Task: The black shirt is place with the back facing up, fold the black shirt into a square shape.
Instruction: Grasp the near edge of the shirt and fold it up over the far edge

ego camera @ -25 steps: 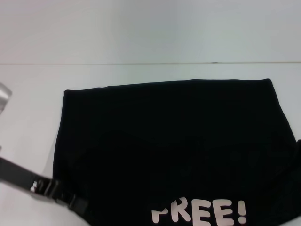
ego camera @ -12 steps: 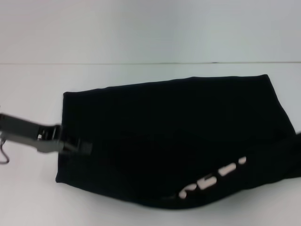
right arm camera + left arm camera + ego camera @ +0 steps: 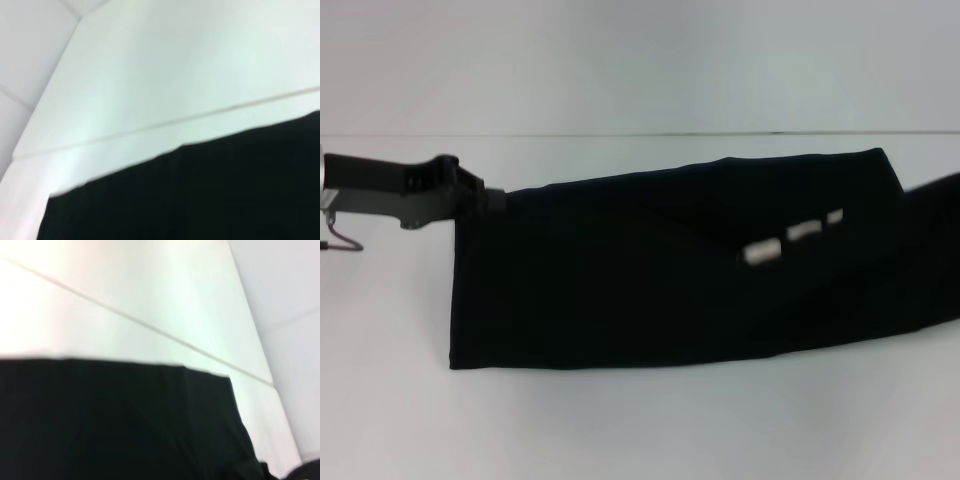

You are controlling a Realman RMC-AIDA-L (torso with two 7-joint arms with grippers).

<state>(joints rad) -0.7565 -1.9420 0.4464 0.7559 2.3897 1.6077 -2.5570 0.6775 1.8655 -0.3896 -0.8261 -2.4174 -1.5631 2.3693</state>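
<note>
Clearly soft and limp, the shirt (image 3: 660,280) drapes across the table (image 3: 620,430); corners hold best. The left gripper (image 3: 488,200) pinches its far-left corner; the right gripper is out of view.

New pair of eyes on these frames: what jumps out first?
The black shirt dominates, a big dark band stretched across the white table from left to the right edge. The left gripper sits at its far left corner, apparently carrying the edge over in a fold. A few white bits of lettering peek out right of centre.
</note>
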